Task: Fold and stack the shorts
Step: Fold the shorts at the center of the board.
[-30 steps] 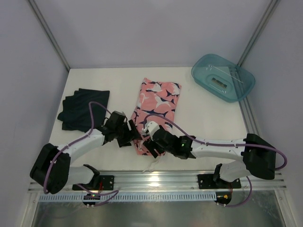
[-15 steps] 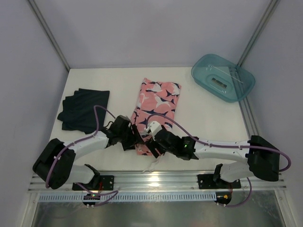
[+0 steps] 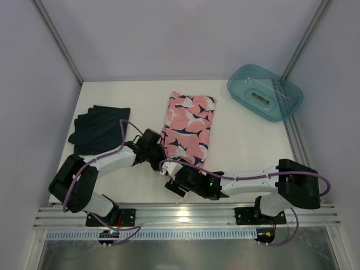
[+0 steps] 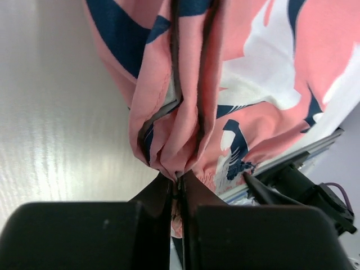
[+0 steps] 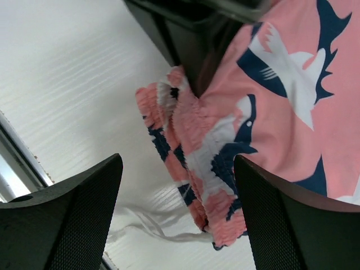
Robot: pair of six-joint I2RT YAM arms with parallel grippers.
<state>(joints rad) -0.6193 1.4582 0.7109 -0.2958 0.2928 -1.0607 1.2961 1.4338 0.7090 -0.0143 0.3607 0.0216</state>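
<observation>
Pinching pink shorts [image 4: 264, 84], left claw [image 4: 179, 180]

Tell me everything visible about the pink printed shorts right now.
The pink shorts are soft salmon fabric printed with navy and white shapes. They lie in the middle of the table and look folded lengthwise. The gathered elastic waistband is at the near end, with a white drawstring trailing from it. The left gripper is shut on a bunched near edge; the right gripper hangs open over the waistband.

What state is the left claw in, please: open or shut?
Shut on the pink shorts: in the left wrist view the left claw has its fingers pressed together, pinching bunched fabric.
</observation>
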